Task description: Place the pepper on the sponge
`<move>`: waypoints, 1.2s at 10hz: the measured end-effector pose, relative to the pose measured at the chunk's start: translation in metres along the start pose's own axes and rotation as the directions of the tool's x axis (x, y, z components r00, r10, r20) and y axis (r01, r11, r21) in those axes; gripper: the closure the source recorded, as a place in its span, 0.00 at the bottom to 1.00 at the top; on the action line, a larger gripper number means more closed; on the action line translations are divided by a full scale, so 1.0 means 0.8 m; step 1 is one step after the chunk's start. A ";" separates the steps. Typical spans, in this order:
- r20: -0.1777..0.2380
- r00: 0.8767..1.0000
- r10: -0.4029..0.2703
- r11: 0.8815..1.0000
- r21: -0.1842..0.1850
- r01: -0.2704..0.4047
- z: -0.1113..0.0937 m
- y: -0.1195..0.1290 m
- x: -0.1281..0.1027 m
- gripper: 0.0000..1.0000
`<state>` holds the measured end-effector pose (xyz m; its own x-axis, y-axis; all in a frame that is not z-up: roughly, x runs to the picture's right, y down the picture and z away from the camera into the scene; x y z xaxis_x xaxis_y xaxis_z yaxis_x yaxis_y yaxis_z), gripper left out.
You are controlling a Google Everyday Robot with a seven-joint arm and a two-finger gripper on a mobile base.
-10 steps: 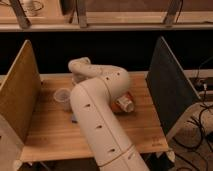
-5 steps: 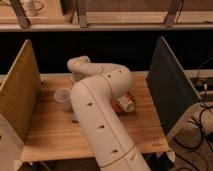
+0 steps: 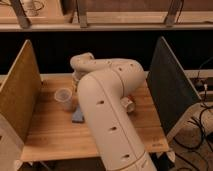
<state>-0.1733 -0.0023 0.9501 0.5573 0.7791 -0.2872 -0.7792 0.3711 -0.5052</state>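
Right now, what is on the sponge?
Nothing on the visible left part of the sponge; the arm covers the rest. The tool is hidden too, behind the arm.

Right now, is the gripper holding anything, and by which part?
Cannot tell: the gripper is hidden behind the arm, near the cup and the sponge.

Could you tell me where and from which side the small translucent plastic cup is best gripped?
Probably by its rim, from above: the small translucent plastic cup stands upright, mouth up, with the white arm and flat blue-grey sponge crowding it on the picture's right. The gripper sits just behind it, largely hidden by the arm.
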 end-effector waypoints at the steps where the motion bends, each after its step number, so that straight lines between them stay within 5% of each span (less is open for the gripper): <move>1: 0.011 1.000 -0.002 1.000 -0.018 0.002 -0.005 0.004 0.008 1.00; 5: 0.030 0.999 -0.016 0.998 -0.068 0.018 -0.025 0.014 0.058 1.00; 12: -0.020 0.999 -0.030 0.999 -0.037 0.029 -0.040 0.012 0.124 1.00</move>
<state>-0.1161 0.0622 0.8905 0.5858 0.7576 -0.2879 -0.7515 0.3747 -0.5430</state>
